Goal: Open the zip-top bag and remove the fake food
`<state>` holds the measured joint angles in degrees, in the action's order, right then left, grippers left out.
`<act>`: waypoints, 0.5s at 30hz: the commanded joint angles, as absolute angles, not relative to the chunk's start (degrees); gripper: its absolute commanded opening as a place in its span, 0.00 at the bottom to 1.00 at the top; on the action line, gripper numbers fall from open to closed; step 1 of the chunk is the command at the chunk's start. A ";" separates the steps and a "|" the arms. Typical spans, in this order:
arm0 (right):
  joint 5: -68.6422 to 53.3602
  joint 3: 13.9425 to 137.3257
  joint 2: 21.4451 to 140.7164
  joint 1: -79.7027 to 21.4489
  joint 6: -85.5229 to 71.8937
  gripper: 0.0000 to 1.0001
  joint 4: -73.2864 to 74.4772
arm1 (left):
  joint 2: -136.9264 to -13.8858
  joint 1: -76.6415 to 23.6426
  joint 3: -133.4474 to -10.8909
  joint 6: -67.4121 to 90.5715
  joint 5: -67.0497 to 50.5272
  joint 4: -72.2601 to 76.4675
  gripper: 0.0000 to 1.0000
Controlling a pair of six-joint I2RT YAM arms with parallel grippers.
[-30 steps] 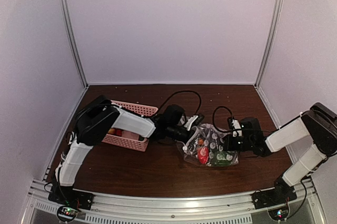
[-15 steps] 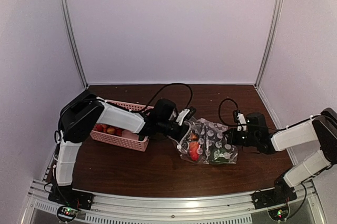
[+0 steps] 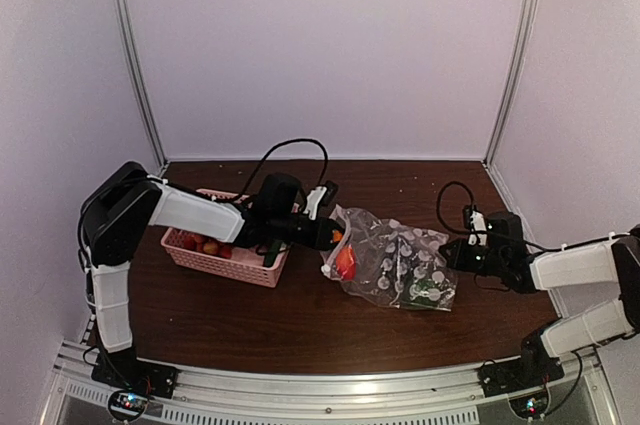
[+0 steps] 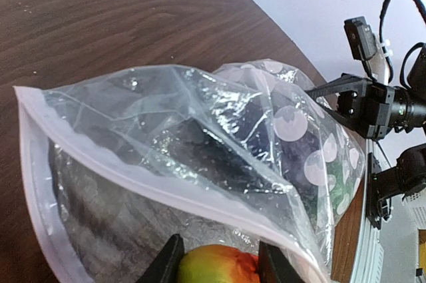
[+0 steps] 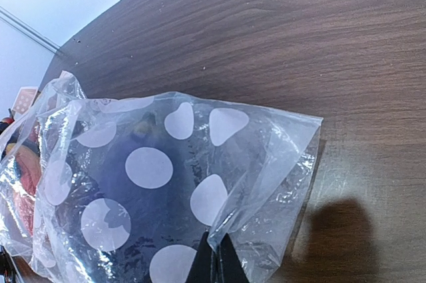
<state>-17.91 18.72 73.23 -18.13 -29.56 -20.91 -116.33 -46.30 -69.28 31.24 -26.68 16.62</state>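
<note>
The left gripper (image 3: 333, 238) is being held clamped on a piece of fake food (image 4: 214, 268), an orange-and-green fruit sitting between its fingers (image 4: 168, 264) just at the open mouth of the zip-top bag (image 3: 400, 265). The white zip strip (image 4: 153, 186) is gaping wide in the left wrist view, one lip arching close over the fruit.

The right gripper (image 5: 214, 256) is being kept closed on a fold of plastic at the bag's far end, pinning that end while the bag lies on the table (image 3: 300, 330) between the two arms. A dark purple piece (image 5: 126, 190) is being seen through the dotted film, so more is judged to be left inside.

The step in hand is judged to be lifting the fruit clear and carrying it to the pink basket (image 3: 225, 267) beside the left arm. The pull is best being made straight away from the mouth, so the upper lip is not being snagged, while the right-hand pinch is being maintained so the bag is not being dragged along. The squeeze should be firm; the smooth fruit could slip.
</note>
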 commanded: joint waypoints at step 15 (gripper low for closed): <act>-16.35 17.50 70.92 -15.95 -27.95 0.00 -18.85 | -102.02 -40.38 -66.88 28.23 -17.03 11.19 0.11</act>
